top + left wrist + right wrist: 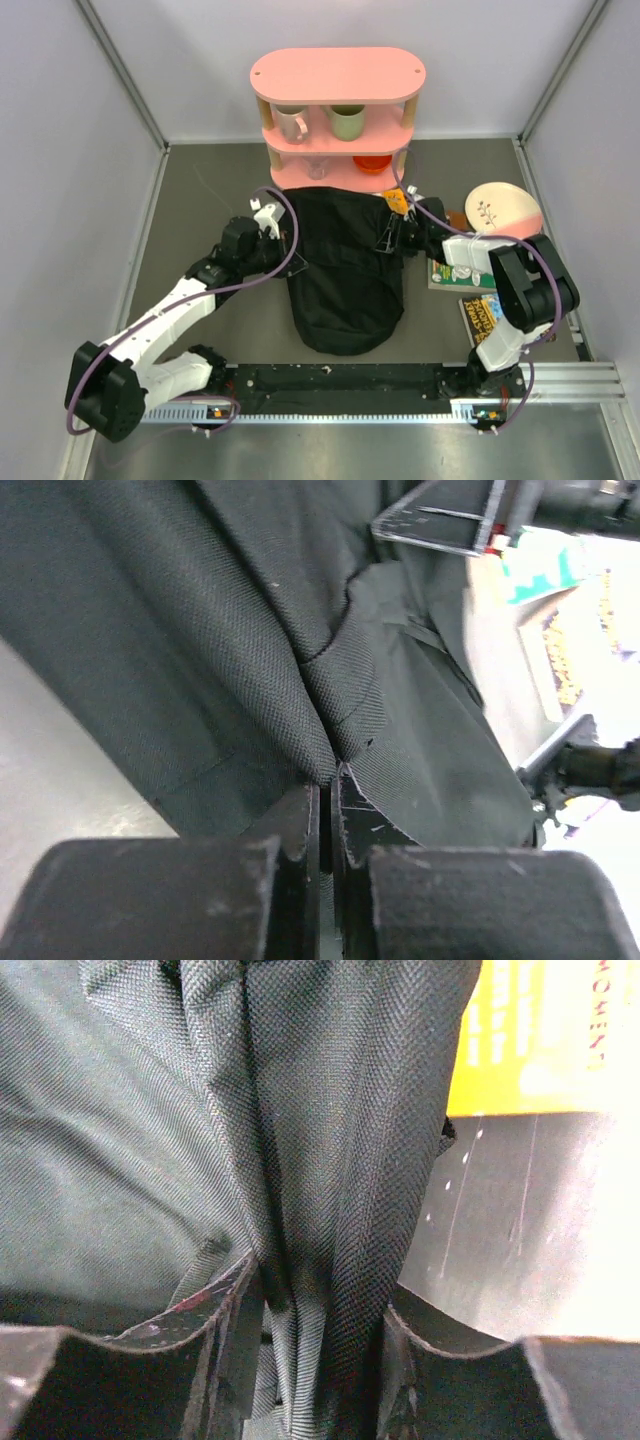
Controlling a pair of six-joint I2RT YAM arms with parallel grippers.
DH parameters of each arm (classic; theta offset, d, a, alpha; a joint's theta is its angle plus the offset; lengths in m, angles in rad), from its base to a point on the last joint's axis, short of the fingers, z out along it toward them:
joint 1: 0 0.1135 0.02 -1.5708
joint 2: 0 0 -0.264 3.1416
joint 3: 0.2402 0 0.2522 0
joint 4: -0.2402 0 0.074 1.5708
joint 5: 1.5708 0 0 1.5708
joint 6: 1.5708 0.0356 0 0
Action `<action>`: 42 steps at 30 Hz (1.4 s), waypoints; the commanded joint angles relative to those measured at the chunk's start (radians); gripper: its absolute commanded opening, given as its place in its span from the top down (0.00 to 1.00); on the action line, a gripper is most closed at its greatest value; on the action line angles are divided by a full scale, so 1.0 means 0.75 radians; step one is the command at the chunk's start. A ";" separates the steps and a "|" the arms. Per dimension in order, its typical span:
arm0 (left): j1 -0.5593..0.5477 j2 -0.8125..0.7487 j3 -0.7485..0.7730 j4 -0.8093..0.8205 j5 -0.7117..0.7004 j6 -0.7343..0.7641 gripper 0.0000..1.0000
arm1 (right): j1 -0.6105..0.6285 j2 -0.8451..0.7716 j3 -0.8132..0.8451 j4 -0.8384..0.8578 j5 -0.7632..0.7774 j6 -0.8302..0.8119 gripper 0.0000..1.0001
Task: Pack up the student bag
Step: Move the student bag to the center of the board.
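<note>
Bag [345, 280] lies wrinkled mid-table [200, 200] with its left side held up, its top edge just below the pink shelf [338, 75], with one arm at each side edge. The left gripper [328, 800] is pinched tight on a thin fold of the bag's left edge, jaws almost meeting. The right gripper [315, 1290] has a thicker bunch of fabric filling the gap between its jaws, which looks like a grip on the right edge. The step in hand seems to be spreading or lifting the mouth so things can go in. To do it well, both arms should rise together and draw apart gently. The cloth is floppy and a thin pinch could slip, so a slow pull with even tension is safer than a jerk. Neither wrist view shows whether a grip takes one layer or both; catching both would hold the mouth closed. No zip or opening can be made out, nor anything inside. Books [482, 315] to the right are partly covered by the right arm, and a small yellow-orange thing [398, 200] by the bag's corner is too small to name.
</note>
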 commanded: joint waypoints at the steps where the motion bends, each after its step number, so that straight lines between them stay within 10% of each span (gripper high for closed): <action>1: 0.010 0.021 0.129 -0.057 -0.324 0.166 1.00 | 0.007 -0.123 -0.118 0.152 -0.127 0.106 0.65; 8: 0.204 0.250 0.270 -0.066 -0.431 0.279 1.00 | 0.015 -0.283 -0.352 0.403 -0.160 0.269 0.80; 11: 0.316 0.365 0.337 -0.063 -0.308 0.279 0.75 | 0.035 -0.295 -0.424 0.487 -0.164 0.318 0.68; 12: 0.333 0.391 0.358 -0.080 -0.282 0.279 0.42 | 0.046 -0.289 -0.430 0.487 -0.164 0.326 0.51; 19: 0.352 0.251 0.242 -0.174 -0.251 0.220 0.16 | 0.050 -0.450 -0.467 0.234 0.046 0.267 0.25; 25: 0.348 -0.134 0.055 -0.245 -0.377 0.204 0.07 | 0.052 -0.743 -0.440 -0.103 0.245 0.137 0.19; 32: 0.311 -0.255 -0.037 -0.225 -0.231 0.118 0.03 | 0.143 -0.809 -0.283 -0.173 0.029 -0.096 0.24; 42: -0.212 -0.155 0.053 -0.098 -0.355 -0.050 0.05 | 0.260 -0.617 -0.246 -0.296 0.503 0.146 0.18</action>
